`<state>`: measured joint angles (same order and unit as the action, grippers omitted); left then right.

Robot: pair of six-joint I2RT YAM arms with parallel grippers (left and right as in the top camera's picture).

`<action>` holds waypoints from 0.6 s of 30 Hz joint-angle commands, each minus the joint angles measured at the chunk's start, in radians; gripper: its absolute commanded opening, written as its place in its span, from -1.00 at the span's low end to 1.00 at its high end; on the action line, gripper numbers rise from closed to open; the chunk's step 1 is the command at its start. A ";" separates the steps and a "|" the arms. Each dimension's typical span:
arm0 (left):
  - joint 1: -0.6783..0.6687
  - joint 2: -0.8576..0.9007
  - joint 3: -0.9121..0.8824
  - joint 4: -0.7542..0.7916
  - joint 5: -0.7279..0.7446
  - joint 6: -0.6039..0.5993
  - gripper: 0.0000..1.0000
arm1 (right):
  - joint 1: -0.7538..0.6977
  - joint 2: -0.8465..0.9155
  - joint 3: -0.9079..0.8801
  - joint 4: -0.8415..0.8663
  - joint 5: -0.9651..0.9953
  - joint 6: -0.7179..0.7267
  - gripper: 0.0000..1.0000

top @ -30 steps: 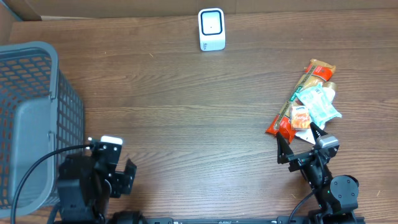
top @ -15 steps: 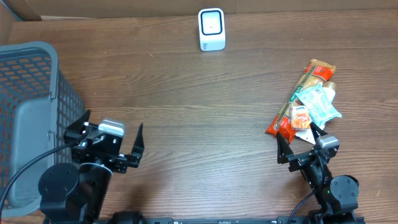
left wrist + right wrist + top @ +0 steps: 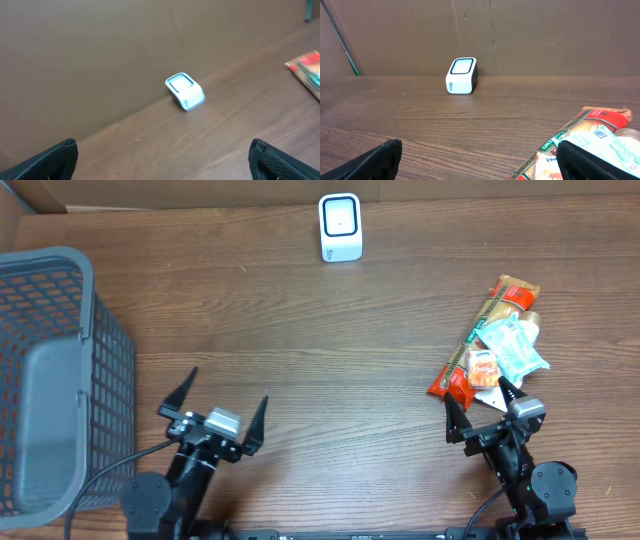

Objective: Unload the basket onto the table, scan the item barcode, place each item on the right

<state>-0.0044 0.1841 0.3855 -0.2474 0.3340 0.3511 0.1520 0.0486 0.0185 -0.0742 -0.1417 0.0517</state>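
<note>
Your left fingers (image 3: 258,420) and right fingers (image 3: 453,423) are wide open, holding nothing. The snacks (image 3: 492,340) at 3 o'clock lie piled, so you might grab two.

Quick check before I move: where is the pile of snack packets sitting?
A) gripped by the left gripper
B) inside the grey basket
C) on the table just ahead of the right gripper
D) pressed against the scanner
C: the snack packets lie on the table directly ahead of the open right gripper, well apart from the basket and the scanner.
</note>
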 commanded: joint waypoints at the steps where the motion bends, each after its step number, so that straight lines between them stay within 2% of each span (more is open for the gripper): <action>1: -0.010 -0.053 -0.112 0.071 0.064 0.011 1.00 | 0.006 -0.007 -0.010 0.004 0.007 0.004 1.00; 10: -0.010 -0.182 -0.303 0.189 0.086 0.012 1.00 | 0.006 -0.007 -0.010 0.004 0.007 0.003 1.00; 15: -0.010 -0.180 -0.371 0.237 0.081 0.048 0.99 | 0.006 -0.007 -0.010 0.004 0.007 0.003 1.00; 18: -0.010 -0.180 -0.381 0.203 0.080 0.080 0.99 | 0.006 -0.007 -0.010 0.004 0.007 0.003 1.00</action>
<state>-0.0082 0.0174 0.0242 -0.0368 0.4011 0.3763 0.1520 0.0486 0.0185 -0.0746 -0.1413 0.0521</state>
